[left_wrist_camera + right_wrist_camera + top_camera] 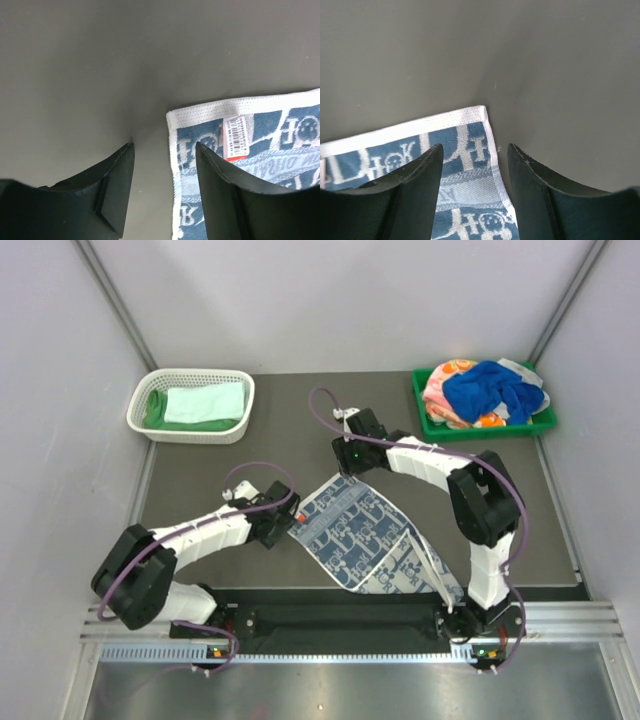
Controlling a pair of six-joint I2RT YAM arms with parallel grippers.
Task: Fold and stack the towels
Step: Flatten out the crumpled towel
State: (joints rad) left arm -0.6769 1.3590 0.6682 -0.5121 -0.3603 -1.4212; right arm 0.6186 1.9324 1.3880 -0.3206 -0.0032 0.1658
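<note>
A blue towel with white lettering point(360, 535) lies spread flat on the dark mat, and its near right part hangs over the front edge. My left gripper point(293, 518) is at its left corner. In the left wrist view this gripper point(165, 150) is open; the towel's white hem point(172, 165) runs between the fingers and a barcode tag point(237, 137) shows on the cloth. My right gripper point(348, 468) sits at the far corner. It too is open point(475, 150), straddling the towel's side edge point(492, 150).
At the back left, a white mesh basket point(190, 437) holds a folded pale mint towel point(205, 400) on a bright green one point(153, 410). At the back right, a green tray point(480, 430) holds a crumpled royal blue towel point(490, 390) and an orange-pink print towel point(445, 380).
</note>
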